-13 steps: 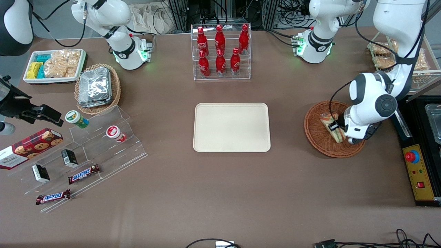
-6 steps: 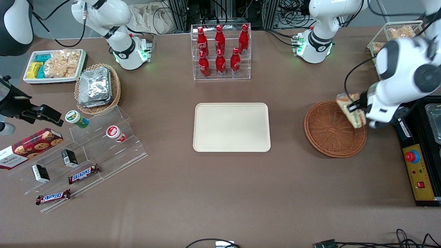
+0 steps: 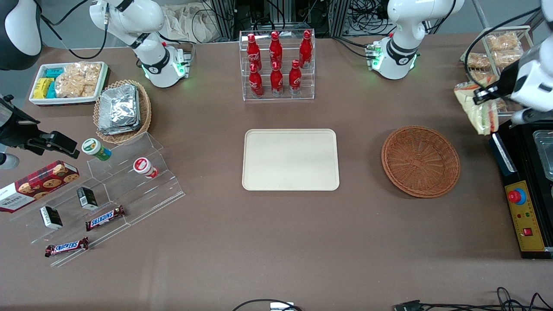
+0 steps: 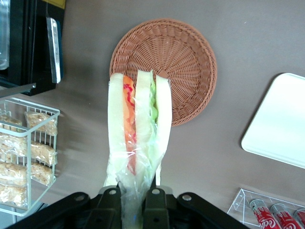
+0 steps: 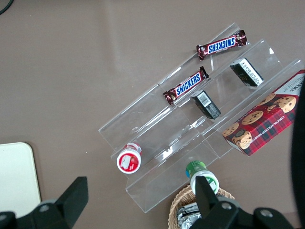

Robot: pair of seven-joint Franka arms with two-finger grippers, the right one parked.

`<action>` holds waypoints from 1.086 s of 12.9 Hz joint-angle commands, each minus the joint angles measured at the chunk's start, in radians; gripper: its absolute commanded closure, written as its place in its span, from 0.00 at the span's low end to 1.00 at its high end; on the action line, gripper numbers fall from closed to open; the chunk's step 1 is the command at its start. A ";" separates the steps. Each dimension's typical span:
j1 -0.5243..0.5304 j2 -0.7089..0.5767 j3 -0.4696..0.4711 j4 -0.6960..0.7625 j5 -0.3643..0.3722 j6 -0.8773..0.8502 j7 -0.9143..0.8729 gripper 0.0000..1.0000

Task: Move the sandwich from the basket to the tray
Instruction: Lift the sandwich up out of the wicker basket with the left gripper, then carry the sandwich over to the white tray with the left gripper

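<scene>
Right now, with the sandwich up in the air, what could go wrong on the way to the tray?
1. The gripper is shut on the sandwich only at its wrap end, so the wedge hangs loose and might slip out.
2. It is high up near the wire rack, at the working arm's end, with the basket between it and the tray: a drop could miss the tray.

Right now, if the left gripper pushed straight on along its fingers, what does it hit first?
Probably the basket. The gripper, shut on the sandwich, hangs high near the working arm's end of the table, and the wrist view along its fingers lands on the basket's rim or the table beside it. Depth is unclear.
</scene>
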 commanded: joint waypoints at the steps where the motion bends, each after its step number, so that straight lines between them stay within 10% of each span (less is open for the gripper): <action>1: -0.026 0.040 -0.037 0.052 0.006 -0.024 0.001 1.00; 9: -0.095 0.351 -0.542 0.303 0.072 -0.005 -0.675 1.00; 14: -0.179 0.436 -0.598 0.245 0.115 0.062 -0.742 1.00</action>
